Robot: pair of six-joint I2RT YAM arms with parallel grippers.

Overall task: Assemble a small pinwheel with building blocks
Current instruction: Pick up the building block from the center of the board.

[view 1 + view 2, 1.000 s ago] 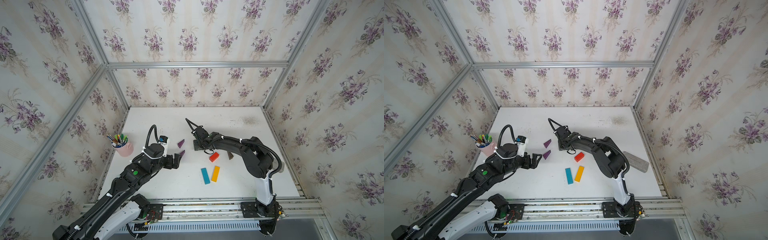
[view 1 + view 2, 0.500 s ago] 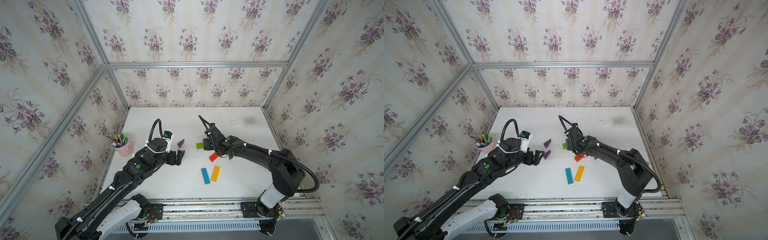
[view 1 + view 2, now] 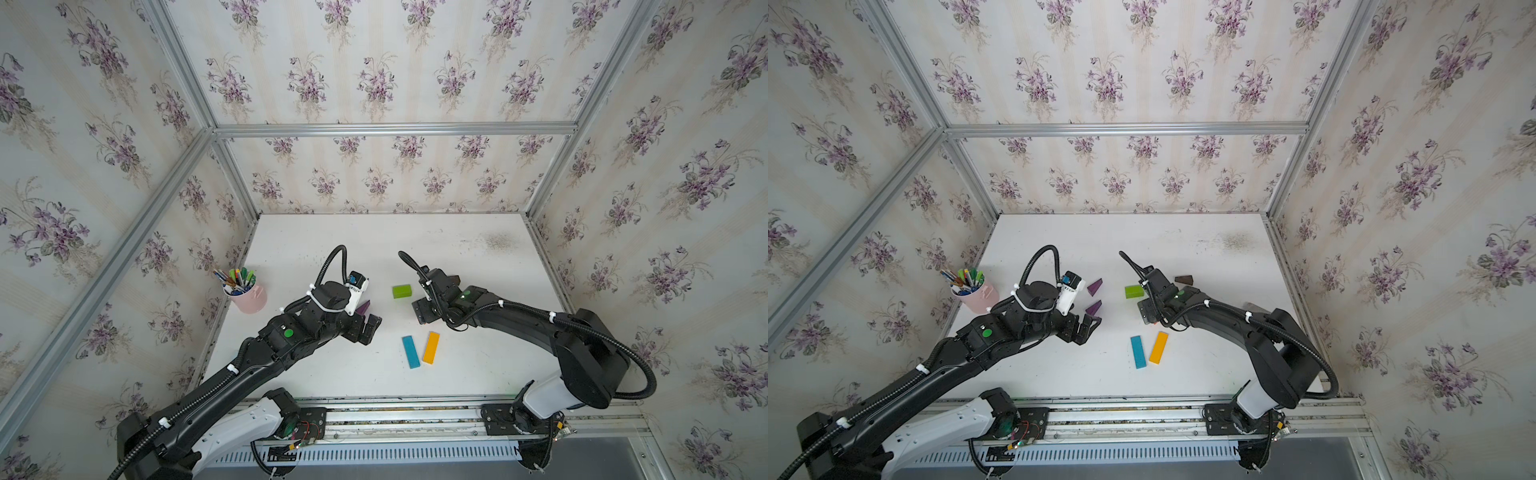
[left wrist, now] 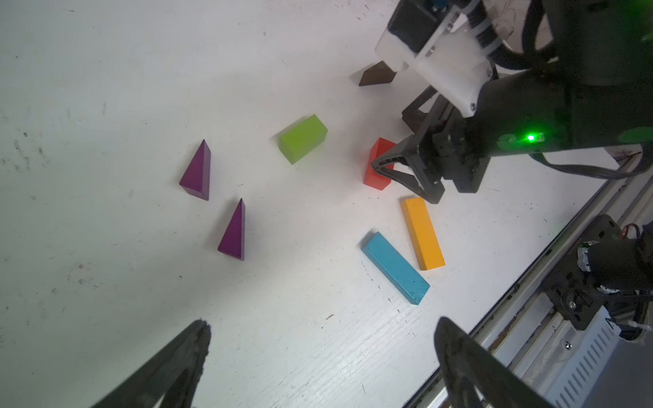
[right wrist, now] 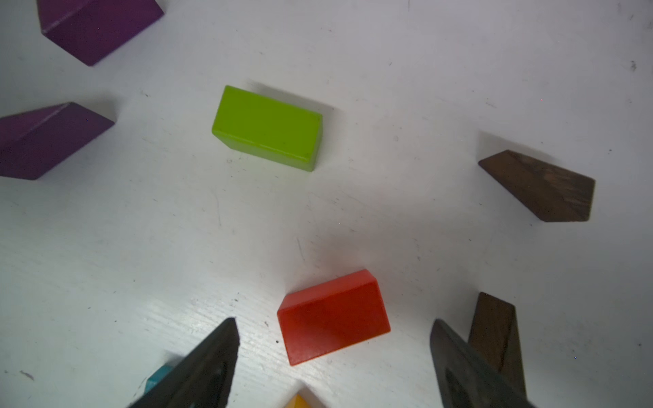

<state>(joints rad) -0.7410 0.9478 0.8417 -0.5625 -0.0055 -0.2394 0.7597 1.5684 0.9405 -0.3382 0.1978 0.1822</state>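
Nothing is joined yet on the white desk (image 4: pixel 106 88). The right end effector (image 5: pixel 334 320) hangs with jaws apart, one to each side of the red cuboid (image 5: pixel 334 318) and clear of both ends (the top views hide the block under the arm). The left end effector (image 4: pixel 323 321) hovers wide open over bare desk. The cuboid lies flat, its long axis running jaw to jaw, askew of the green cuboid (image 5: pixel 268 129) beyond. It looks light, rigid and glossy-slick, so opposite flat faces seem the surest hold.
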